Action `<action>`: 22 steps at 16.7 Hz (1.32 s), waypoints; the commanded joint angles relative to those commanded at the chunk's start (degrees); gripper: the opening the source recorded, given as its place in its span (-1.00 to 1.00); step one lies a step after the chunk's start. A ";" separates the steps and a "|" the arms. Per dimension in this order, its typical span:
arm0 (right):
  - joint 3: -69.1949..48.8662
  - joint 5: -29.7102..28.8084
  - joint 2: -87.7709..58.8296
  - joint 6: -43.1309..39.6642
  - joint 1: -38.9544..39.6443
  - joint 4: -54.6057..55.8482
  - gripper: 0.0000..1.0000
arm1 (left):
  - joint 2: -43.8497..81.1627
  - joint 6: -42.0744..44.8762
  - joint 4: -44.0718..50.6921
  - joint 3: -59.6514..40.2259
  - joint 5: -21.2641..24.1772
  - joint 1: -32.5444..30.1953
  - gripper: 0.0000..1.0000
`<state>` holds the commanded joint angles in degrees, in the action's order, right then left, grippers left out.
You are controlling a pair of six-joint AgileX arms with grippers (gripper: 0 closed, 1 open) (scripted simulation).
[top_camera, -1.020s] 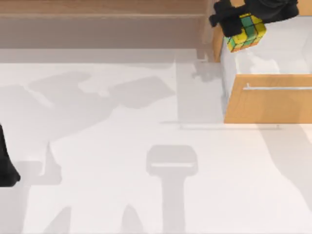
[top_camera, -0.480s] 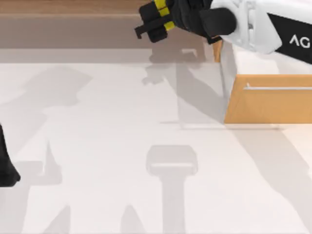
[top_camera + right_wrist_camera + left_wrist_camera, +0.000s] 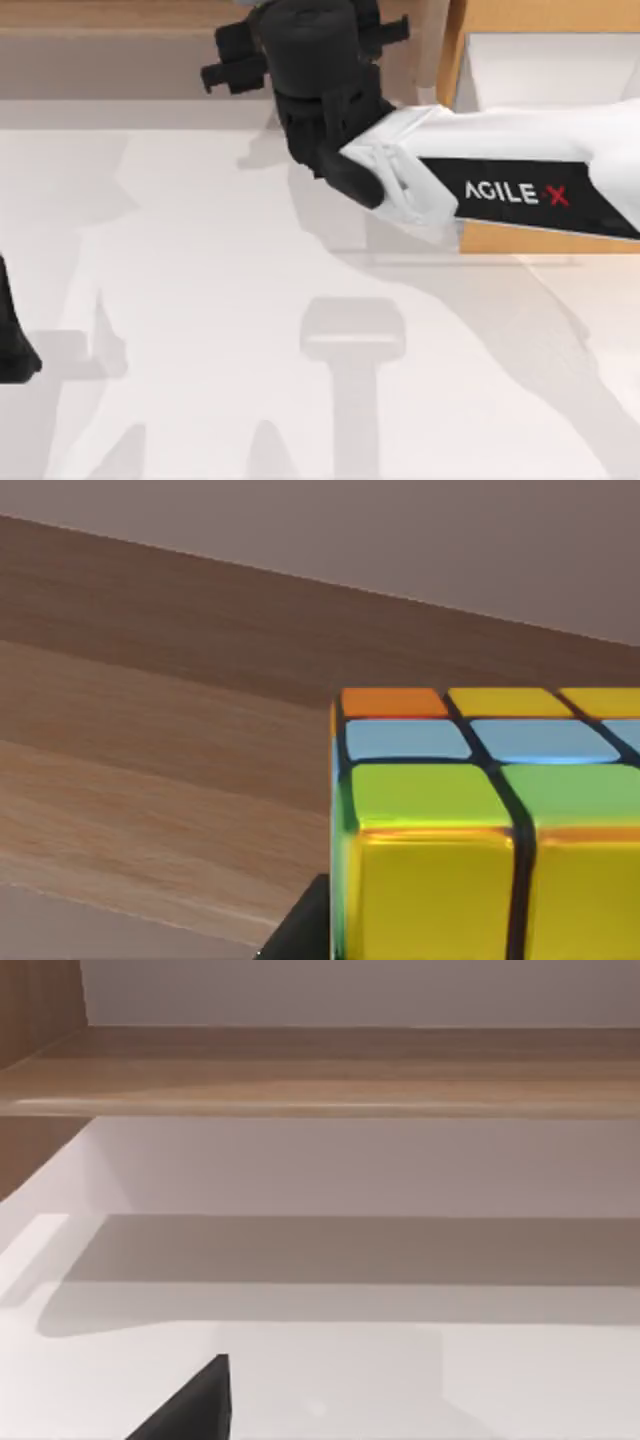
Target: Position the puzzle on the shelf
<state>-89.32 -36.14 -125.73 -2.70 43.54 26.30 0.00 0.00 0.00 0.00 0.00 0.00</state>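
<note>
My right arm (image 3: 520, 190) reaches in from the top view's right side, its white link with the AgileX lettering crossing over the orange-wood drawer cabinet (image 3: 500, 238). My right gripper (image 3: 300, 40) sits at the far edge of the table (image 3: 200, 330), over the long light-brown shelf (image 3: 120, 20) that runs along the top view's upper left. From above, the black wrist body covers the fingers, so that view does not show how my jaws stand.

In the right wrist view, the puzzle (image 3: 490, 830) sits very close to the camera, between my fingers. I see an orange square, 2 yellow ones and blue ones on its upper face, with green and yellow squares below them. A dark piece of 1 finger (image 3: 300, 930) shows just beside the cube's lower corner, touching it, so my jaws are clenched on the puzzle. Behind the cube lie the wood-grain boards of the shelf. I cannot tell whether the cube touches a board.

My left gripper (image 3: 15, 345) is parked at the top view's left edge, well apart from the shelf. I cannot tell how its jaws stand. In the left wrist view a shelf board (image 3: 320, 1070) spans the picture above the white table.
</note>
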 joint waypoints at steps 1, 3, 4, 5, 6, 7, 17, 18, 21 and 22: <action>0.38 -1.97 -1.46 -0.37 0.64 4.54 -1.00 | 0.00 0.00 0.00 0.00 0.00 0.00 1.00; 0.86 -5.65 -4.19 -1.10 1.73 12.79 -1.00 | 0.00 0.00 0.00 0.00 0.00 0.00 1.00; 0.97 -7.32 -5.42 -1.45 2.17 16.44 -1.00 | 0.00 0.00 0.00 0.00 0.00 0.00 1.00; 1.00 -8.77 -6.49 -1.77 2.54 19.59 -1.00 | 0.00 0.00 0.00 0.00 0.00 0.00 1.00; 0.98 -10.06 -7.42 -2.06 2.84 22.36 -1.00 | 0.00 0.00 0.00 0.00 0.00 0.00 1.00; 0.93 -11.17 -8.21 -2.31 3.10 24.72 -1.00 | 0.00 0.00 0.00 0.00 0.00 0.00 1.00; 0.00 -12.44 -9.61 -2.56 2.91 27.49 -1.00 | 0.00 0.00 0.00 0.00 0.00 0.00 1.00; -1.27 -12.14 -10.28 -2.53 2.61 26.88 -1.00 | 0.00 0.00 0.00 0.00 0.00 0.00 1.00; -7.33 -10.93 -13.13 -2.31 1.48 24.32 -1.00 | 0.00 0.00 0.00 0.00 0.00 0.00 1.00; -9.27 -10.50 -13.92 -2.26 1.07 23.38 -1.00 | 0.00 0.00 0.00 0.00 0.00 0.00 1.00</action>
<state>-98.59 -46.64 -139.65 -4.96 44.61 49.67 0.00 0.00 0.00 0.00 0.00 0.00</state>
